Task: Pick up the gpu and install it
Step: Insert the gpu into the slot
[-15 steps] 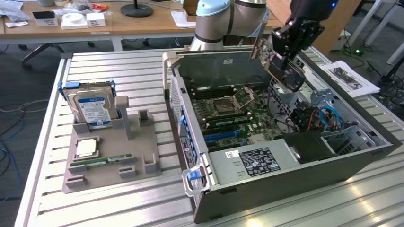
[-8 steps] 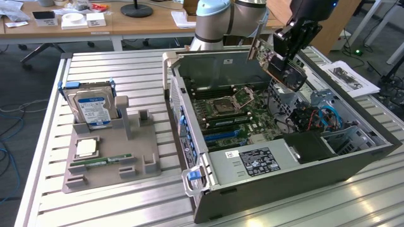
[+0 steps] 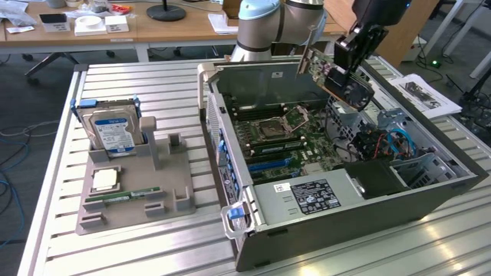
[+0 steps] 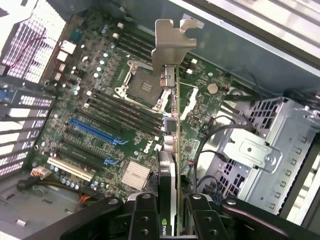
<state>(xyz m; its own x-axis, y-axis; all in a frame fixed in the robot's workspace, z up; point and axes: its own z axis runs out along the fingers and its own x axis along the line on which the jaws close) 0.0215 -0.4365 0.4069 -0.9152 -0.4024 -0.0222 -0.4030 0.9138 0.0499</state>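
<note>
"Silver bracket, dark board: where is the gpu [image 3: 351,86]?"
"Aloft and tilted, above the open computer case [image 3: 345,224], over its green motherboard [image 4: 100,115]."
"And the gripper [image 3: 345,60]?"
"Its black fingers [image 4: 142,217] pinch the card's edge from both sides. Towards the exterior view's left, a grey holder [image 3: 138,198] carries a hard drive [image 3: 114,133]."

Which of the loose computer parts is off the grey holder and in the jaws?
The gpu, the card with a silver bracket, gripped above the open case; the hard drive, RAM stick and silver chip sit on the holder.
</note>
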